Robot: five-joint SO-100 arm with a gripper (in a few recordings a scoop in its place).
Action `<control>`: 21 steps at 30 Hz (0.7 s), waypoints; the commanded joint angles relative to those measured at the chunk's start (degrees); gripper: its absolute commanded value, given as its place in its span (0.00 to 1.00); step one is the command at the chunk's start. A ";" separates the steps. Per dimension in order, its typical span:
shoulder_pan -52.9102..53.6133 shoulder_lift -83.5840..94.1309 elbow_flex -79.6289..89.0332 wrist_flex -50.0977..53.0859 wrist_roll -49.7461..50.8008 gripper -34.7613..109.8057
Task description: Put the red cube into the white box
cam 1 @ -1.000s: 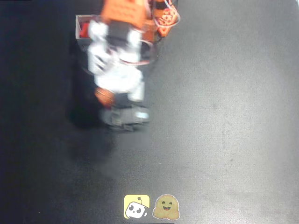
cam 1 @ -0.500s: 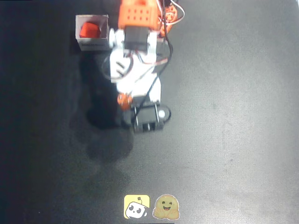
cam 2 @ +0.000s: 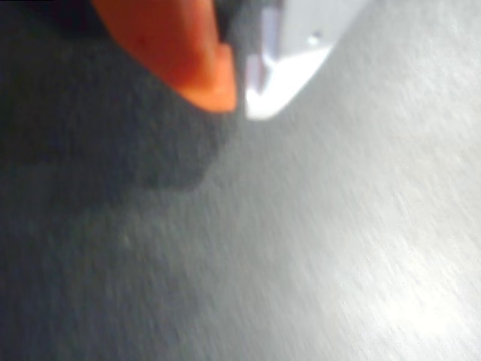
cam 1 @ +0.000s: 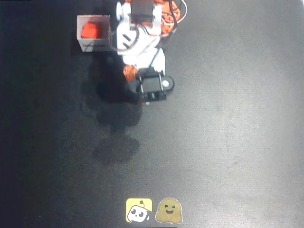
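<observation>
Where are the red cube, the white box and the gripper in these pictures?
red cube (cam 1: pixel 92 31), overhead view, on its top face, inside the box.
white box (cam 1: pixel 94 46), overhead view, on its near wall with the dark print.
gripper (cam 2: pixel 240 94), wrist view, between the orange and white fingertips, which are together.

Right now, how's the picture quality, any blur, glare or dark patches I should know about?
Overhead view: sharp, but the left side of the table falls into darkness, with soft arm shadows on it below the gripper; the cube in the box reads clearly. Wrist view: blurred throughout, fingertips soft-edged, a bright glare patch lower right.
</observation>
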 commanded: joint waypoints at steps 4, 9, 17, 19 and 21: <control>0.44 7.56 5.19 0.62 1.58 0.24; 0.44 17.58 11.87 1.85 1.58 0.24; 0.44 36.12 20.57 10.55 3.87 0.24; 0.44 36.12 20.65 11.34 5.19 0.24; 0.44 36.12 20.65 12.92 7.12 0.24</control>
